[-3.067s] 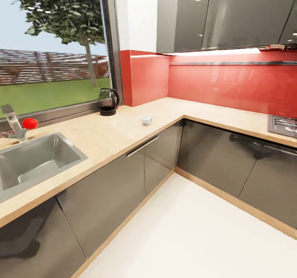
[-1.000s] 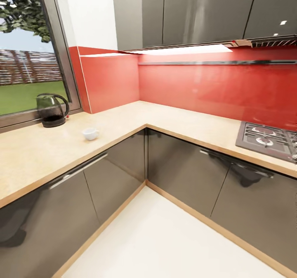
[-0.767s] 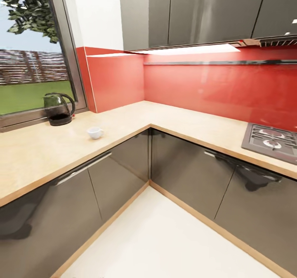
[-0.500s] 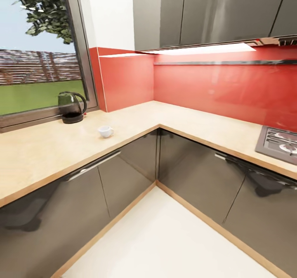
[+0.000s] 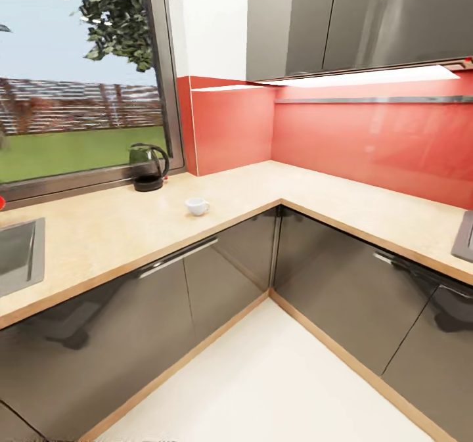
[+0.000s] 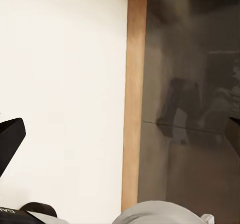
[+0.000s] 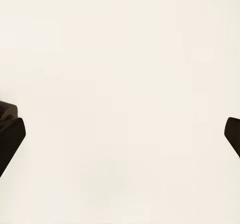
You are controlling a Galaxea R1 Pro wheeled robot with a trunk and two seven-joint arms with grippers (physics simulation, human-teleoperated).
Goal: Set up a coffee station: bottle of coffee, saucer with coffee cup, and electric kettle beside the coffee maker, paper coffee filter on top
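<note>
Both grippers are gaping wide and gripping nothing: the left gripper point(image 6: 120, 134) is facing a dark cabinet front point(image 6: 190, 84), the right gripper point(image 7: 120, 134) pale floor. On the kitchen countertop point(image 5: 98, 232), the coffee cup point(image 5: 196, 206) is sitting at four o'clock of the electric kettle point(image 5: 148, 167), apart from it.

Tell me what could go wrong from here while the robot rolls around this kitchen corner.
The coffee cup sits loose near the front edge of the kitchen countertop, so a careless reach might knock it to the floor. The electric kettle stands close by the window frame, leaving little room for a grasp. The left gripper hangs open beside the cabinet fronts, so turning the base could scrape them.
</note>
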